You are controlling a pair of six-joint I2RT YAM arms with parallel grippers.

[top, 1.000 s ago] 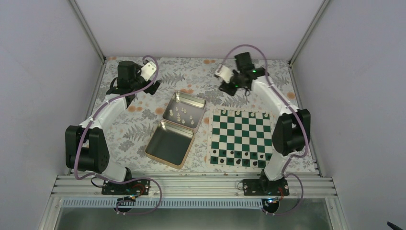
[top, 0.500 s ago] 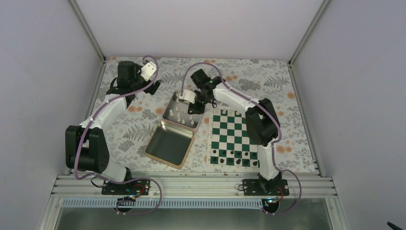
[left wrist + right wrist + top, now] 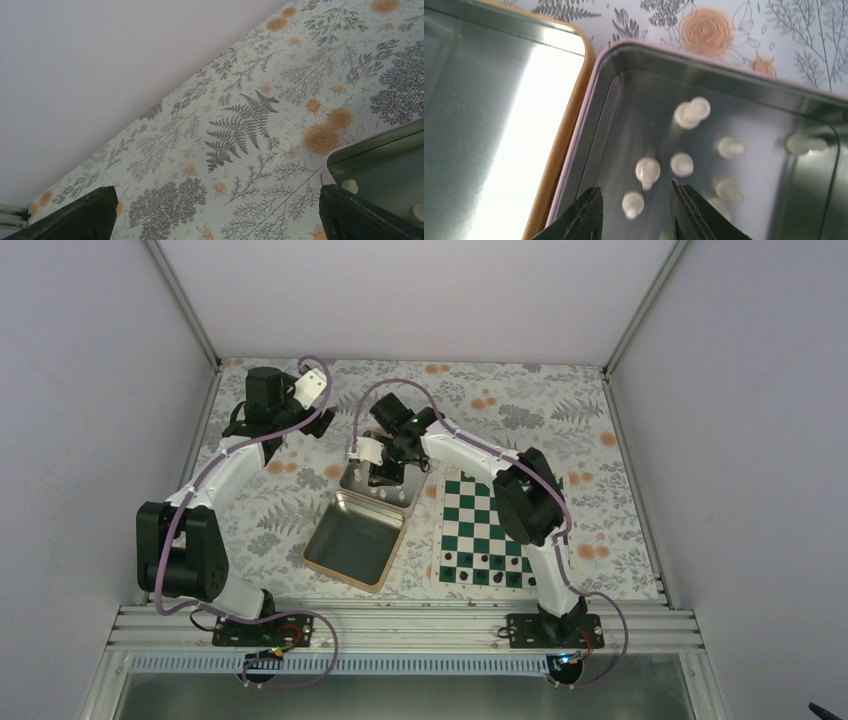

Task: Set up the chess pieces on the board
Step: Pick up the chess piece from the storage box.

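Several cream-white chess pieces (image 3: 647, 171) lie in the far half of an open silver tin (image 3: 724, 60). My right gripper (image 3: 636, 197) is open above them, its fingers either side of one small piece (image 3: 632, 204). From above, the right gripper (image 3: 385, 468) hangs over the tin (image 3: 354, 470). The green-and-white board (image 3: 470, 530) lies right of the tin, with small dark pieces (image 3: 485, 576) along its near rows; the right arm hides part of it. My left gripper (image 3: 318, 426) is open and empty at the far left, over the patterned tablecloth (image 3: 215, 150).
The tin's other half (image 3: 355, 540) lies open and empty toward me, its gold rim (image 3: 559, 150) showing beside the pieces. In the left wrist view a corner of the tin (image 3: 380, 165) shows at the right. Grey walls enclose the table on three sides.
My right arm has swung left from beyond the board's far edge to over the tin, then a little further left over the pieces. The left arm has not moved.
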